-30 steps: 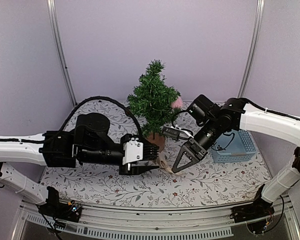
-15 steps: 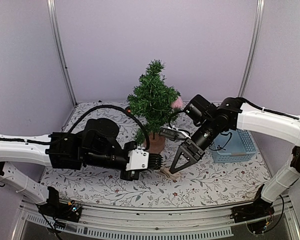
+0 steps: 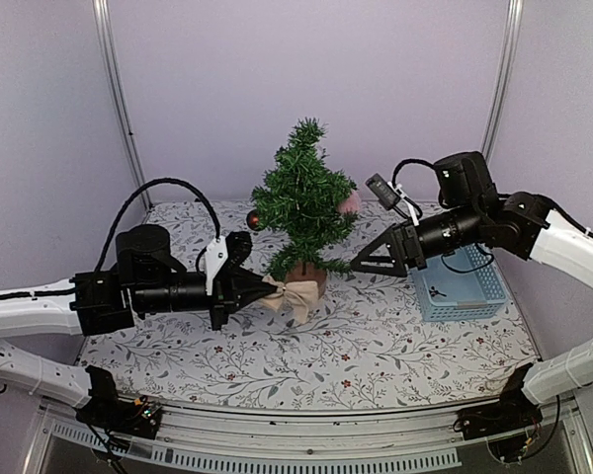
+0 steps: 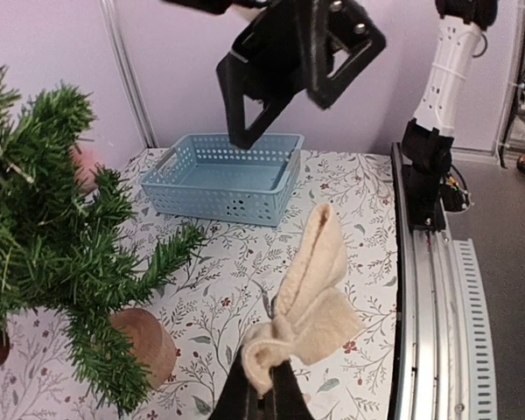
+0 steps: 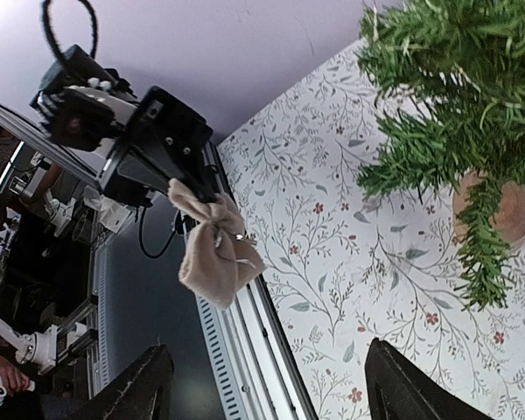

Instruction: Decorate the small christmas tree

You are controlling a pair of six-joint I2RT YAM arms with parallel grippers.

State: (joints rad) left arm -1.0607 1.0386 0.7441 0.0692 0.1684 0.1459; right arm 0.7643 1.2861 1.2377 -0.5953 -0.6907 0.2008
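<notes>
beige bow [image 3: 292, 294] hung mid-frame, clamped in our left gripper [image 3: 257, 289]; right gripper [image 3: 361, 265] gaped empty; we judged tree [image 3: 301, 197] needles might snag it.

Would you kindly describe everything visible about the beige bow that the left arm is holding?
The beige bow looks like soft, felt-like cloth, with two floppy lobes gathered into a tight knot at the middle. The left gripper is shut on one lobe, beside that knot, and holds the bow clear of the table. From above it hangs in front of the small christmas tree, near its wooden base; the left wrist view shows a gap between them. Only the gripper touches it.
</notes>
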